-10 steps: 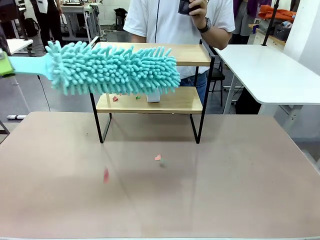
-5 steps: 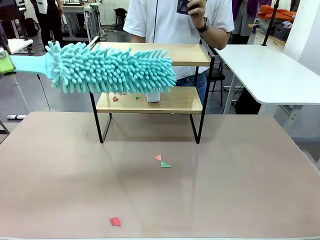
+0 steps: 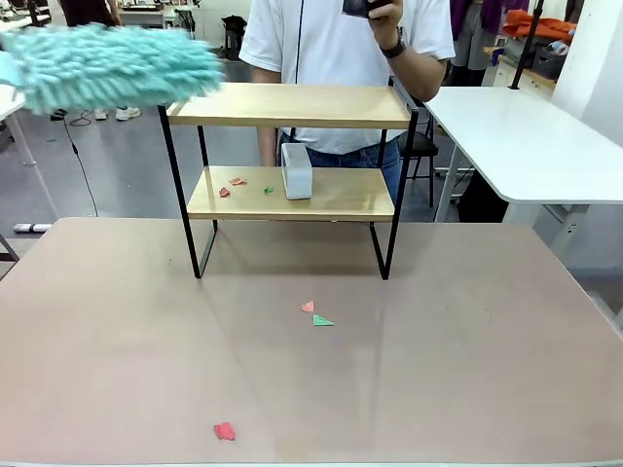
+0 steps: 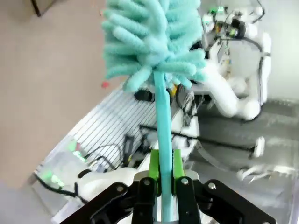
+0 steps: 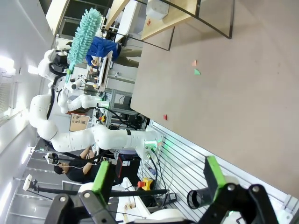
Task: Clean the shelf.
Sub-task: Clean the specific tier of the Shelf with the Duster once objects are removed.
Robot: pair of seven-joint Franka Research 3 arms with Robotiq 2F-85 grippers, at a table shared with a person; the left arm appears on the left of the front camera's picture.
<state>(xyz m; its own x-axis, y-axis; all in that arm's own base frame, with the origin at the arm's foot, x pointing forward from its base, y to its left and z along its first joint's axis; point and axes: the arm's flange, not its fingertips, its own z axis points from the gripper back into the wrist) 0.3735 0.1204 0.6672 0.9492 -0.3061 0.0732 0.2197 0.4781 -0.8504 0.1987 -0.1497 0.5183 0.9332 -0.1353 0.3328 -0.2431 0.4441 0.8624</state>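
The shelf (image 3: 292, 105) stands at the table's far side, two wooden boards in a black frame. On its lower board lie small red scraps (image 3: 225, 192), a green scrap (image 3: 269, 190) and a white box (image 3: 297, 170). A teal fluffy duster (image 3: 97, 63) hangs blurred at the upper left, level with the top board and just left of it. My left gripper (image 4: 162, 164) is shut on the duster's handle (image 4: 161, 116), the head (image 4: 152, 42) pointing away. My right gripper (image 5: 158, 175) stands open and empty, far from the shelf (image 5: 170, 21).
A pink scrap (image 3: 308, 306), a green scrap (image 3: 322, 320) and a red scrap (image 3: 224, 430) lie on the brown table (image 3: 467, 370). A person (image 3: 341, 39) stands right behind the shelf, holding a dark object. A white table (image 3: 526, 136) stands at the right.
The duster has swung up and left, off the front of the shelf. A red scrap dropped to the table's near edge and a green one landed mid-table.
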